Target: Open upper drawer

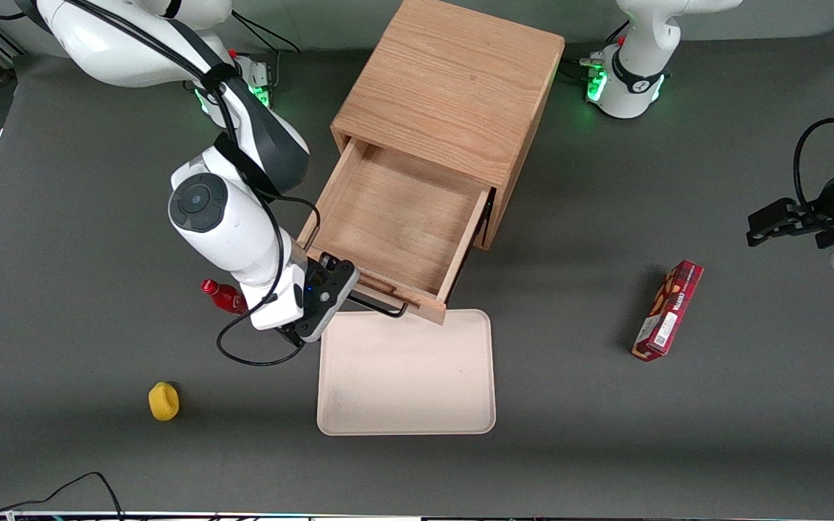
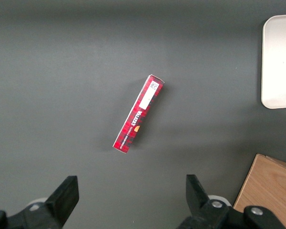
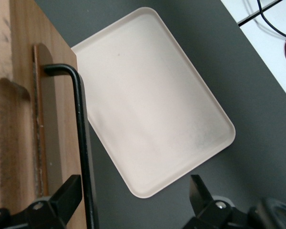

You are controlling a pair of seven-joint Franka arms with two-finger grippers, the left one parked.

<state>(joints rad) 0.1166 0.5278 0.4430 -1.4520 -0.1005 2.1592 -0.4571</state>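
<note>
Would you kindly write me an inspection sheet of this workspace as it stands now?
Surface: dark grey table.
Job's things: upper drawer pulled out of wooden cabinet, nothing seen inside; black handle bare.
Clutter: beige tray in front of the drawer; red box toward the parked arm's end; yellow object; red bottle beside the working arm.
Grippers: gripper open at the handle's end.
Cables: black cable looping off the wrist.
Surroundings: white surface with wires past the table's edge.

The front view looks steeply down from high up, taking in the whole table [image 1: 62, 217]. Both wrist cameras face straight down, closer in, and like the front view both catch the tray [image 1: 406, 373] [image 2: 280, 62] [image 3: 152, 109].
</note>
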